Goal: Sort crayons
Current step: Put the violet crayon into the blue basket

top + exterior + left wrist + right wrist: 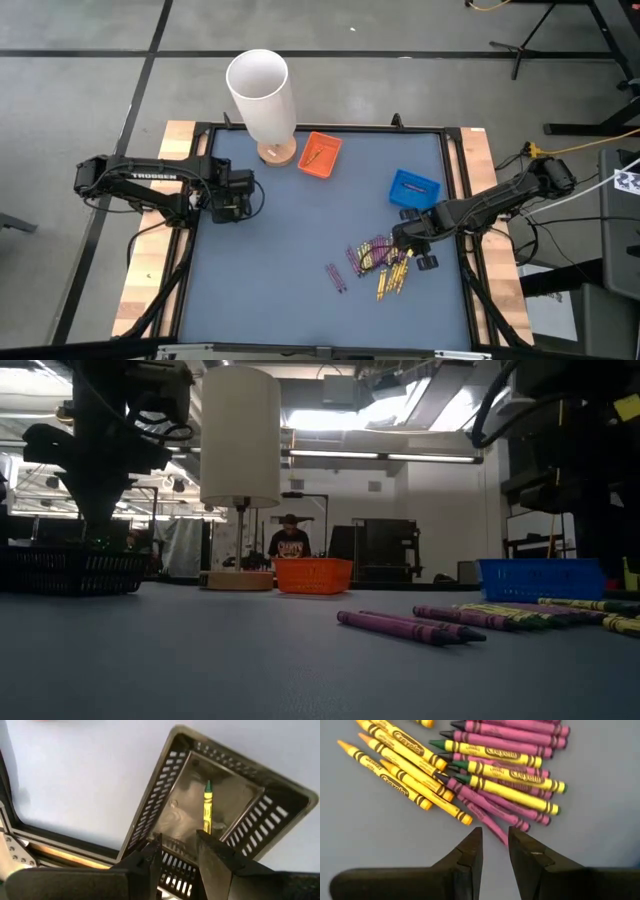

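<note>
A heap of yellow and purple crayons (380,262) lies flat on the blue-grey mat at the right, spread out in the right wrist view (485,770). A few purple crayons (337,277) lie apart to its left. My right gripper (495,847) hangs open, pointing down, just above the heap's edge by a purple crayon's end (497,830), with nothing between its fingers. My left gripper (177,857) is open at the table's left, above a black slotted basket (155,805). A green-tipped yellow crayon (207,810) lies on the basket's floor.
An orange tray (320,155) with a crayon in it and a blue tray (415,188) stand toward the far side. A tall white lamp (262,95) on a round wooden base stands at the far left. Bare mat lies in the middle and near side.
</note>
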Robot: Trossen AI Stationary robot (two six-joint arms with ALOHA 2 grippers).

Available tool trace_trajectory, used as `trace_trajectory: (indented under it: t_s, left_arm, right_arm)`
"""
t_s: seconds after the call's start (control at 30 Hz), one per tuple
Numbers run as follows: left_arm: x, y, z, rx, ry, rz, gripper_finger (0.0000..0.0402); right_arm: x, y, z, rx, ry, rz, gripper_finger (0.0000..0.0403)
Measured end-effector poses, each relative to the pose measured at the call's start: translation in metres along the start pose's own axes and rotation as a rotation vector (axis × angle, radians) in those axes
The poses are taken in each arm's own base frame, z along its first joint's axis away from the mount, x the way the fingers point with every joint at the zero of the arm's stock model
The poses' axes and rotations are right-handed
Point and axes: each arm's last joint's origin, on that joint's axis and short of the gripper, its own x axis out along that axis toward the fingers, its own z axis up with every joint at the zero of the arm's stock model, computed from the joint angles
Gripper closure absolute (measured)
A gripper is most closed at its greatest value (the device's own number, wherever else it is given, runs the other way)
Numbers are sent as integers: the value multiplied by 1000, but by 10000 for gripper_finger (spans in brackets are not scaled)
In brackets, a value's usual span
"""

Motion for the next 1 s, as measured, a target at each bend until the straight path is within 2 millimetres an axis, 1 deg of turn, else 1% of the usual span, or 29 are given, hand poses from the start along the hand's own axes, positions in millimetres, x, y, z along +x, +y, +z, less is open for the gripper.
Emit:
trace_trajectory:
  t_s: [0.17,0.43,0.53,0.67,1.0]
  left_arm:
    - [0,0,1,-3,-9,0,300]
    - [0,0,3,-8,-29,1,300]
    - [0,0,3,-9,-32,1,300]
    - [0,0,3,-9,-34,1,300]
    - [0,0,3,-9,-33,1,300]
  right_arm:
    - [6,0,2,-59,24,8,313]
    - [28,0,6,-109,136,33,313]
    - [33,-2,7,-122,154,2,313]
    - [35,-3,7,-120,171,-28,313]
    - [35,-3,7,-120,168,-28,313]
